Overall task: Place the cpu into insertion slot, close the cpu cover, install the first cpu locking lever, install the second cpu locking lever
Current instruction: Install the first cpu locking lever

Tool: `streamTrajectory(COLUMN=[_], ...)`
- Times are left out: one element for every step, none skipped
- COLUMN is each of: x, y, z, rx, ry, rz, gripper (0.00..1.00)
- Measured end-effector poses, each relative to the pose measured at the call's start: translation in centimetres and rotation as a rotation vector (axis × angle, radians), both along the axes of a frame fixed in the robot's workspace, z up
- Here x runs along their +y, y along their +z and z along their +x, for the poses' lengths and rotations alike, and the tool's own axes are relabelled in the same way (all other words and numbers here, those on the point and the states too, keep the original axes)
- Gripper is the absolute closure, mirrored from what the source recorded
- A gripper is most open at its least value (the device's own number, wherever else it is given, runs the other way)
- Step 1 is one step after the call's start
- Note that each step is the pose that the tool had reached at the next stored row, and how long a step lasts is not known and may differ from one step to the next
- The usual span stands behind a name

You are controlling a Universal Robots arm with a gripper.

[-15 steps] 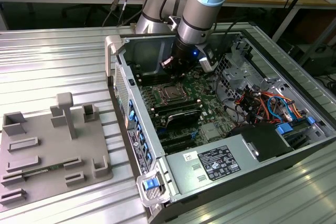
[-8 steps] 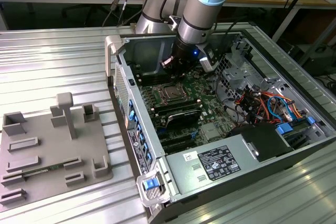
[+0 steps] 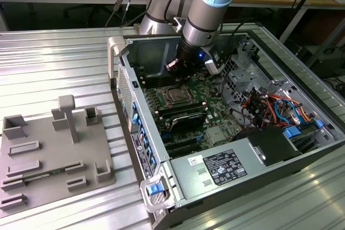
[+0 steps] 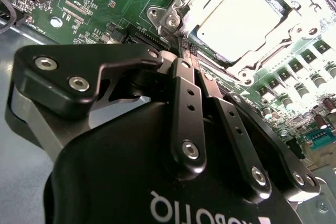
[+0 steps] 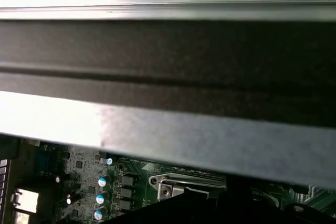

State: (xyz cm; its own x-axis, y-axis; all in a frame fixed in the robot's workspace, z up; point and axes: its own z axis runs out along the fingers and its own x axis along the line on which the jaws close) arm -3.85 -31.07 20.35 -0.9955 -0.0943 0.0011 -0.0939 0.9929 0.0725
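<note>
The cpu [image 4: 239, 19] lies in the insertion slot [image 3: 175, 95] on the green motherboard [image 4: 100, 3], its pale silvery top facing up. The cpu cover [image 4: 197, 1] lies flat around it as a silver frame. In the second wrist view my gripper [image 4: 184, 51] is shut, its black fingers [image 4: 181, 93] pressed together with the tips right at the socket's near corner. I cannot tell whether the tips touch a locking lever there. In the exterior view the gripper [image 3: 181, 71] hangs just above the back edge of the socket. A corner of the socket frame [image 5: 181, 184] shows in the first wrist view.
The open computer case [image 3: 141, 149] surrounds the board, with a power supply [image 3: 226, 166] in front and coloured cables [image 3: 269, 106] at the exterior view's right. Black memory slots [image 3: 186, 118] lie just in front of the socket. A grey fixture plate [image 3: 51, 154] sits outside the case.
</note>
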Motion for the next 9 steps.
streamTrajectory(x=[0.0,0.0,0.01,0.01,0.01,0.0,-0.01,0.01,0.03], y=[-0.06,-0.12,-0.22,-0.23,-0.23,-0.22,-0.17,-0.09,0.01], z=[0.0,0.01,0.02,0.02,0.03,0.02,0.02,0.02,0.03], rx=[0.0001,0.0,-0.0003,-0.0002,-0.0003,-0.0003,-0.0004,-0.0005,-0.0009], ry=[0.0,0.0,0.0,0.0,0.0,0.0,0.0,0.0,0.0], rz=[-0.0001,0.0,0.0005,0.0004,0.0004,0.0014,0.0022,0.0028,0.0041], gripper=[0.89,0.89,0.89,0.89,0.89,0.89,0.89,0.89,0.89])
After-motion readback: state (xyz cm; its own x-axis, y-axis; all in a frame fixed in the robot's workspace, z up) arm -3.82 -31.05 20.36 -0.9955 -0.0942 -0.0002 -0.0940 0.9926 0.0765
